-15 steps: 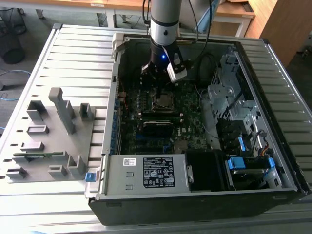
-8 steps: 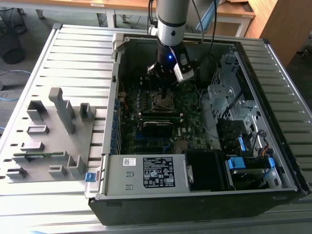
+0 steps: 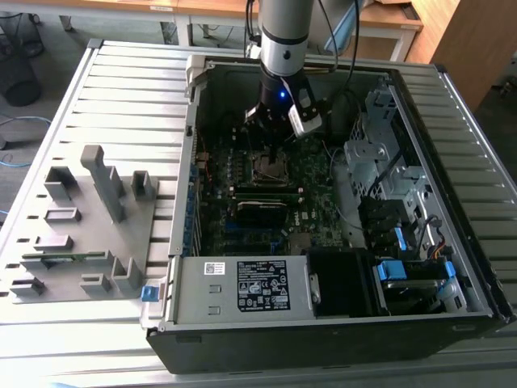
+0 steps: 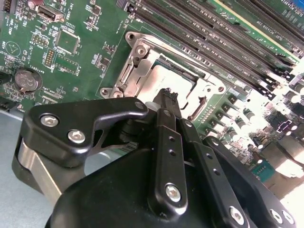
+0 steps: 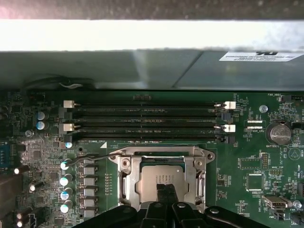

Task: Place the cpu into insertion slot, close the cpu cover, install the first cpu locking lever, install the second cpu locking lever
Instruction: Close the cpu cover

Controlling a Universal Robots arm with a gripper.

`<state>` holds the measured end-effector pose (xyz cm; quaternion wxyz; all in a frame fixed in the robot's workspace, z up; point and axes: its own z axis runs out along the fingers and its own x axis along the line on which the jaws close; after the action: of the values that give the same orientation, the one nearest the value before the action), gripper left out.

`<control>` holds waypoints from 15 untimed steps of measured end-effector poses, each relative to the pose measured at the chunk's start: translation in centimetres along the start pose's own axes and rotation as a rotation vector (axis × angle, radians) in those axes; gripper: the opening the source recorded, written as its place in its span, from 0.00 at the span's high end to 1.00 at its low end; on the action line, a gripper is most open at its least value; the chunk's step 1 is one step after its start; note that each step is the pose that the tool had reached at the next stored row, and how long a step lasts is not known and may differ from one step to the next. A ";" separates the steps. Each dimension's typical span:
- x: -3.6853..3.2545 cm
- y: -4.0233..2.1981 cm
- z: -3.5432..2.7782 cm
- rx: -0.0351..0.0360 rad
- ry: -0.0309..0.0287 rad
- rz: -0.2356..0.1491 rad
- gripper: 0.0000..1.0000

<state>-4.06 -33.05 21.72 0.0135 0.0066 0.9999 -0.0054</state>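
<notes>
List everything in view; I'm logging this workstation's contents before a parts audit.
table: one, grey, under everything
computer case: one, black, open on the table
motherboard: one, green, inside the case
cpu: one, silver-grey, seated on the motherboard
cpu cover: one, silver, down around the cpu
coin cell: one, silver, on the motherboard
fixture blocks: several, grey, exterior view's left of table
arm: one, silver-grey, above the case
claw: one, black, shut, tips over the cpu
</notes>
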 end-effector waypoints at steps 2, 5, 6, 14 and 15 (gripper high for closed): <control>0.00 0.00 0.00 0.0000 0.0000 0.000 0.90; -0.07 0.00 0.01 -0.0001 -0.0001 0.000 0.90; -0.10 0.00 0.01 -0.0002 -0.0001 0.000 0.90; -0.18 0.01 -0.10 -0.0012 -0.0001 0.000 0.90; -0.18 0.01 -0.12 -0.0012 -0.0001 0.000 0.90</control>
<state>-3.89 -33.04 21.85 0.0136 0.0066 0.9999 -0.0048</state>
